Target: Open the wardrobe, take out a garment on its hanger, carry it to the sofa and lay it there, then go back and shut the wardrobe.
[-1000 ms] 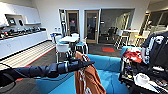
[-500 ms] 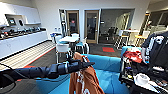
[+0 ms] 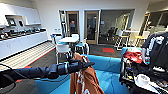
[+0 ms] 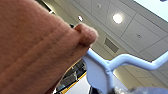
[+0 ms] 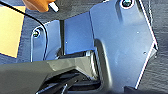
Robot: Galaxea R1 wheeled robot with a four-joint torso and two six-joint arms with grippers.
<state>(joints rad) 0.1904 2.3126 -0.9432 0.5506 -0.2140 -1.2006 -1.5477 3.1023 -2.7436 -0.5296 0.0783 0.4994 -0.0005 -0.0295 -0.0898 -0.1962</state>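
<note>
You have the rust-orange shirt (image 3: 83, 80) off the rail and hanging from your left gripper (image 3: 86, 65), whose jaws look clamped on the slim pale hanger (image 4: 110, 71), right above the bright blue sofa (image 3: 107, 75), so laying it down and closing the wardrobe remain.

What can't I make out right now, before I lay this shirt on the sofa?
- Left gripper: in the head view it is small and blurry above the orange shirt, so fingers open or shut is unclear.
- Hanger: in the left wrist view the shirt hides one shoulder.
- Shirt's lower part: cut off by the head view's bottom edge.
- Sofa seat: partly hidden behind shirt and arm.
</note>
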